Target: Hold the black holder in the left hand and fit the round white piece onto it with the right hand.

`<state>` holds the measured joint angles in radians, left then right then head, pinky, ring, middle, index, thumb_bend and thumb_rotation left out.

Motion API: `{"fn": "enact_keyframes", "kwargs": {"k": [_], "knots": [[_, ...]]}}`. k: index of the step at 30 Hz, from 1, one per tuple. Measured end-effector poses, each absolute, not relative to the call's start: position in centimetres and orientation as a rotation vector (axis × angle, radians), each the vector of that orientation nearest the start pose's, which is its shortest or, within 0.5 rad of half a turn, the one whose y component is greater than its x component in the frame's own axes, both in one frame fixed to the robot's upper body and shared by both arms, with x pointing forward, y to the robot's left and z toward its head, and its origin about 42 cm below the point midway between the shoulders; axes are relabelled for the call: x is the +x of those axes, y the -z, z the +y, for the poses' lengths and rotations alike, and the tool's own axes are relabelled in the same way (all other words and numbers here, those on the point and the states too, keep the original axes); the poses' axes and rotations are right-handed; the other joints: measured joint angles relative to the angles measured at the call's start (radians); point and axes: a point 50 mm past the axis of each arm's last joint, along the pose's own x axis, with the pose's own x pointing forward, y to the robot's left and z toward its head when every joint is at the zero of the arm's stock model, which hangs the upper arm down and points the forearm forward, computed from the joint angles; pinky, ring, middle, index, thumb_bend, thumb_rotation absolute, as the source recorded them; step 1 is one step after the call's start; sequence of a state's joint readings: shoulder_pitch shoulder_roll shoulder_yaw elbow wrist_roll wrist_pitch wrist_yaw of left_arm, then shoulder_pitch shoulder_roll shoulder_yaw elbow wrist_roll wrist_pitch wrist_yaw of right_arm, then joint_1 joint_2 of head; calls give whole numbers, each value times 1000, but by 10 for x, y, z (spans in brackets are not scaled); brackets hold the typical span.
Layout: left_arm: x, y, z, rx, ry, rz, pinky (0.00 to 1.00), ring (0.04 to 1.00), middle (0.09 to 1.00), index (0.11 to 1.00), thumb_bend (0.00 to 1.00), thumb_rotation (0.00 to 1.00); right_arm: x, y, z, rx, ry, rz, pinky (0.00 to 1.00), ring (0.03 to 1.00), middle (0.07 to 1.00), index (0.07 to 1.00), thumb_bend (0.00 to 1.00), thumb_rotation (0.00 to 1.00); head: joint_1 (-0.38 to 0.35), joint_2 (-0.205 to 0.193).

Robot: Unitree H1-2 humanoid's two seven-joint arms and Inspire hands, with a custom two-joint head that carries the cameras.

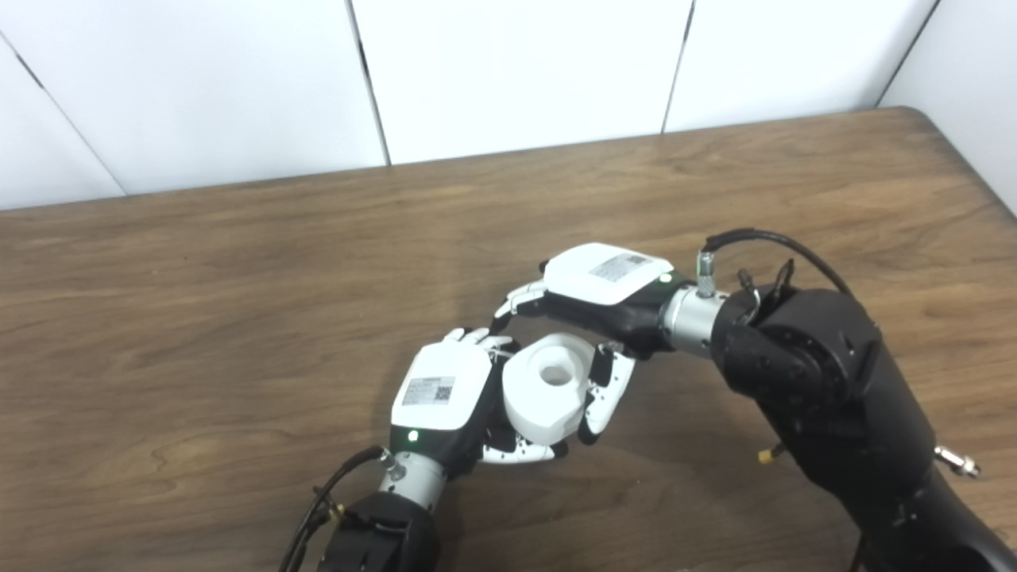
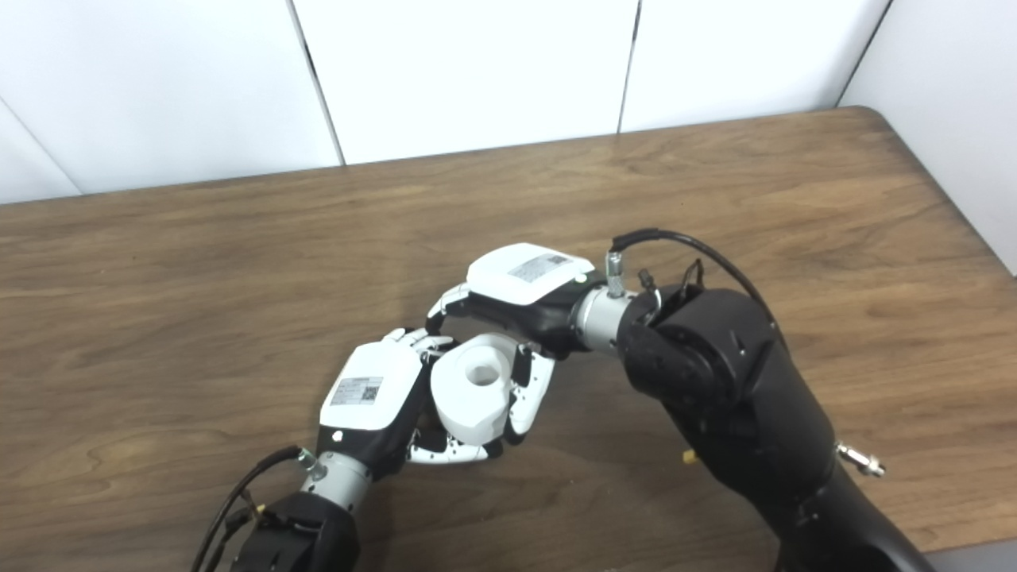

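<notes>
The round white piece [image 1: 548,388], thick with a central round recess facing up, is held above the worktop [image 1: 199,318]. The black holder is hidden and cannot be made out.

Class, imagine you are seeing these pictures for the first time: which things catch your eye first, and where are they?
The round white piece, with a hollow in its top, stands out near the middle of the wooden table. The left hand and the right hand close around it from either side. The bulky black right arm fills the lower right.
</notes>
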<state>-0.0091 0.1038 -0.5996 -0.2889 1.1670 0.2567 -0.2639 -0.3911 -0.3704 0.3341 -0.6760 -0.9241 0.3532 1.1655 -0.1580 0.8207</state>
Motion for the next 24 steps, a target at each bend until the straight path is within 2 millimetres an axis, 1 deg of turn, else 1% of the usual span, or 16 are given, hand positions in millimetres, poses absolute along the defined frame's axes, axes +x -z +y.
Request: {"fn": "enact_keyframes", "kwargs": {"k": [7, 18, 24], "knots": [[237, -144, 91, 1212, 468, -204, 927, 888, 801, 490, 521, 74, 291, -302, -185, -1407, -777, -122, 1000, 883, 892, 830, 1000, 211, 0, 2], [238, -144, 91, 1213, 469, -205, 923, 883, 800, 490, 521, 75, 289, -311, -185, -1393, -775, -150, 1000, 892, 895, 832, 1000, 205, -2, -2], [238, -144, 91, 1212, 470, -205, 929, 885, 800, 490, 520, 75, 294, -328, -187, -1414, -787, -198, 1000, 894, 914, 853, 1000, 212, -2, -2]]}}
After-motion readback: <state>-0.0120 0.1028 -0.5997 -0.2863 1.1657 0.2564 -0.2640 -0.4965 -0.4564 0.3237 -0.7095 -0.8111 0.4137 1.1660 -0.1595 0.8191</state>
